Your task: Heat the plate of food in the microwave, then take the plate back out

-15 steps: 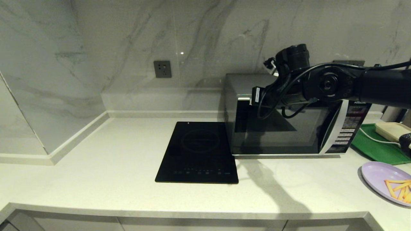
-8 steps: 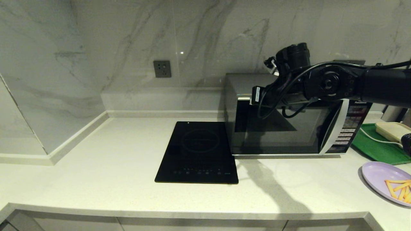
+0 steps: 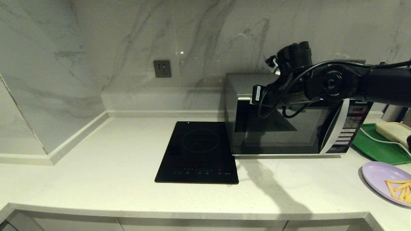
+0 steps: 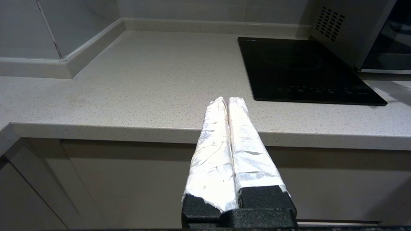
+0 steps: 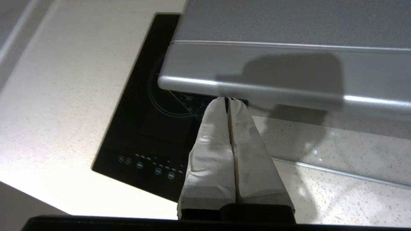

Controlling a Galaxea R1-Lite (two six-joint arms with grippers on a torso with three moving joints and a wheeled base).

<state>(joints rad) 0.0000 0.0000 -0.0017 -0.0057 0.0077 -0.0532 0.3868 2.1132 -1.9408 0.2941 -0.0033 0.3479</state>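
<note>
The silver-grey microwave [image 3: 279,134] stands at the back right of the counter with its dark glass door closed. My right arm reaches across its upper front. In the right wrist view my right gripper [image 5: 228,100] is shut and empty, its tips against the top front edge of the microwave [image 5: 289,25]. The pale-lavender plate of food [image 3: 379,175] with orange-yellow sticks [image 3: 399,187] lies on the counter at the far right, partly cut off. My left gripper [image 4: 228,99] is shut, parked above counter height in front of the counter's edge.
A flat black induction cooktop [image 3: 199,152] lies just left of the microwave. A green tray [image 3: 375,147] carrying a beige tray [image 3: 393,130] and a white cable sits to the microwave's right. A wall socket [image 3: 162,69] is on the marble backsplash.
My right arm has edged slightly up and to the right along the microwave's top. The plate and the microwave have stayed put.
</note>
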